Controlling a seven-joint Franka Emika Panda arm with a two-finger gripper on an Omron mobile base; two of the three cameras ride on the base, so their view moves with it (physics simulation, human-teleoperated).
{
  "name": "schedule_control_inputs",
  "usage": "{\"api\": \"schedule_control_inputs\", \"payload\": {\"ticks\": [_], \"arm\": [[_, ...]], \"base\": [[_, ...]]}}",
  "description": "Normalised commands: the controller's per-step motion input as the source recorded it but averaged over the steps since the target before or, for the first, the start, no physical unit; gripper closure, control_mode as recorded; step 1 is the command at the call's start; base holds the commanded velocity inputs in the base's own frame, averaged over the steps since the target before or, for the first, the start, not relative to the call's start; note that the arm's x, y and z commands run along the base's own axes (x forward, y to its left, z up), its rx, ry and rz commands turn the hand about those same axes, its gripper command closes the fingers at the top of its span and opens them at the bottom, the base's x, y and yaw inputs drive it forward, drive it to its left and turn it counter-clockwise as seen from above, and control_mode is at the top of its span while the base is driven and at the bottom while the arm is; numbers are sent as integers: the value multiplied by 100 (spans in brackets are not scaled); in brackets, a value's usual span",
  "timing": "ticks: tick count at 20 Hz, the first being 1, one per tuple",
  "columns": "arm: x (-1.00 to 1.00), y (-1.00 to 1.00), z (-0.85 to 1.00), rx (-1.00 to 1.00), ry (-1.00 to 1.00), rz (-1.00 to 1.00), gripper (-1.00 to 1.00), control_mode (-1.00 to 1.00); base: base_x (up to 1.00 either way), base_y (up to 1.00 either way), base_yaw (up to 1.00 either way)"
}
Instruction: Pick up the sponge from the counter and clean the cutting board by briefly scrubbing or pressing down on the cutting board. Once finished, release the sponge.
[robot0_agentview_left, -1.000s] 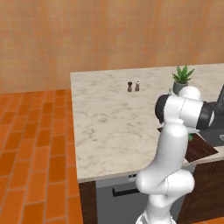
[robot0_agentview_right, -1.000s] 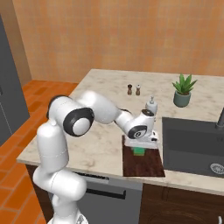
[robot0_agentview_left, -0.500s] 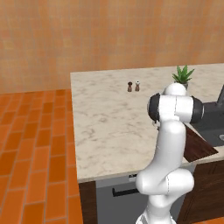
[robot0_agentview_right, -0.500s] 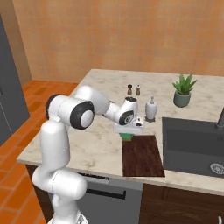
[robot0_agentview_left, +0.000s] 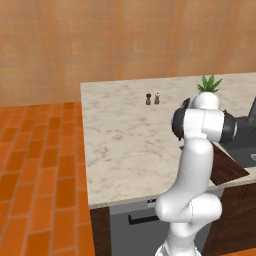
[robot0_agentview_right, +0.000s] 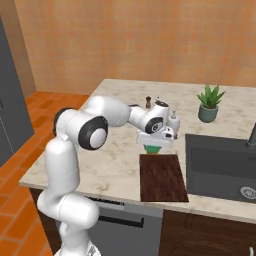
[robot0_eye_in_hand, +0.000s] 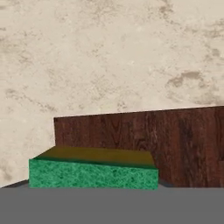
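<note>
Here, plant (robot0_agentview_right: 210, 96) in pot (robot0_agentview_right: 207, 113)

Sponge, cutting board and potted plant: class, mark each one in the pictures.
sponge (robot0_eye_in_hand: 93, 175), hand view, on its green face.
cutting board (robot0_agentview_right: 163, 179), right base view, middle of its bare wooden top.
potted plant (robot0_agentview_right: 209, 103), right base view, on its green leaves above the pot.

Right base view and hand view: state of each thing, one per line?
sponge: between the hand's fingers, at the board's far edge
hand: around the sponge; grip or release unclear
cutting board: flat on the counter, bare
counter: board and sink set in it
sink: basin dark, nothing seen inside
potted plant: upright
</note>
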Motion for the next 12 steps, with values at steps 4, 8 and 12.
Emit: {"api": "schedule_control_inputs", "payload": {"ticks": [4,8,12], "arm": [[-88,-28,10,0,0,-4,-100,-100],[-64,-28,1,0,1,-2,-100,-100],[33,36,8,0,4,0,-100,-100]], "base": [[0,0,0],[0,0,0],[0,0,0]]}}
